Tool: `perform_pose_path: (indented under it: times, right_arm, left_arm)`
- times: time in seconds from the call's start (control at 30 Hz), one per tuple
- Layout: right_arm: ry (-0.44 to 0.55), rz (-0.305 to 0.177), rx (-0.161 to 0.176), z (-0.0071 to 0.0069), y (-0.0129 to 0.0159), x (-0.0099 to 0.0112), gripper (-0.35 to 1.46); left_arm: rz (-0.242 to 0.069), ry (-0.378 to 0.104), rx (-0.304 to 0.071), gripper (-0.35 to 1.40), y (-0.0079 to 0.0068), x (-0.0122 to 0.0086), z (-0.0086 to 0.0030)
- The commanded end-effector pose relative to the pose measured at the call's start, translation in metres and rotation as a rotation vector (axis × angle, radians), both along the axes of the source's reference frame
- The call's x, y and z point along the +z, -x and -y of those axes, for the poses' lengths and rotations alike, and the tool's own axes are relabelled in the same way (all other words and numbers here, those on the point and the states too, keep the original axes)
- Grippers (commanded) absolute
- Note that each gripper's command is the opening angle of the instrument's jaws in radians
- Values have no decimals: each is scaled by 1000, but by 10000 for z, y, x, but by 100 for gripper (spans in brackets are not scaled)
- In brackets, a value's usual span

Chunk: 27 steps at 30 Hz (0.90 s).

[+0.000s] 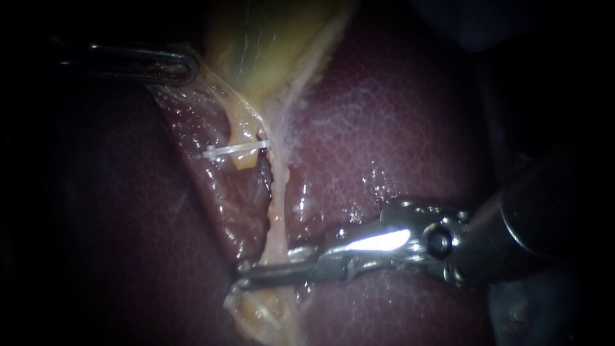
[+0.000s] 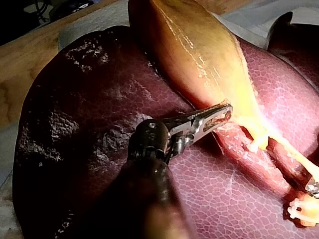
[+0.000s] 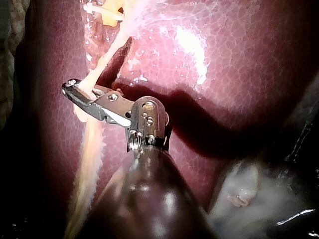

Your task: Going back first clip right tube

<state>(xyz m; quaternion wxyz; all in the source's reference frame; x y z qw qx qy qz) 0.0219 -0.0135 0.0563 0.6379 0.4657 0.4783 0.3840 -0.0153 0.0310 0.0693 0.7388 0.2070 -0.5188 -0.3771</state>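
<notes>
A white clip (image 1: 236, 151) sits across a yellowish tube stub (image 1: 244, 160) just below the gallbladder (image 1: 256, 45); it also shows ahead of my right instrument (image 3: 102, 10). My right instrument (image 1: 272, 264) comes in from the right, lower down. Its jaws stand open by a narrow gap, and the pale right tube (image 1: 277, 211) runs down between them (image 3: 75, 88). No clip shows in these jaws. At the upper left, my left instrument (image 1: 182, 67) has its jaws shut on the gallbladder's edge (image 2: 219, 115) and holds it taut.
Dark red liver (image 1: 397, 128) lies on both sides of the cleft that holds the tubes. A pale frayed tissue end (image 1: 256, 317) hangs below the right instrument's jaws. Wood and cloth (image 2: 30, 55) show past the liver's far edge.
</notes>
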Motion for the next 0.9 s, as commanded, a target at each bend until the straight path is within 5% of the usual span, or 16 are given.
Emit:
perform_pose_path:
  times: [0.03,0.07,0.2,0.33,0.4,0.6,0.9]
  right_arm:
    - [0,-1,-1,0,0,0,-35]
    - [1,0,1,0,0,1,-35]
    - [59,-26,-23,-2,0,7,22]
    - [229,-1,18,-3,3,21,47]
    - [307,12,21,-4,7,28,50]
    - [551,11,-51,-7,34,41,50]
    - [795,-13,-80,-21,75,9,50]
  left_arm:
    - [1,0,1,-35,0,0,0]
    - [1,0,1,-35,0,0,0]
    - [1,0,1,-35,0,1,0]
    - [1,1,1,-35,0,2,1]
    - [1,1,1,-35,0,2,1]
    - [1,1,1,-35,-1,2,1]
    - [3,0,4,-35,-1,3,1]
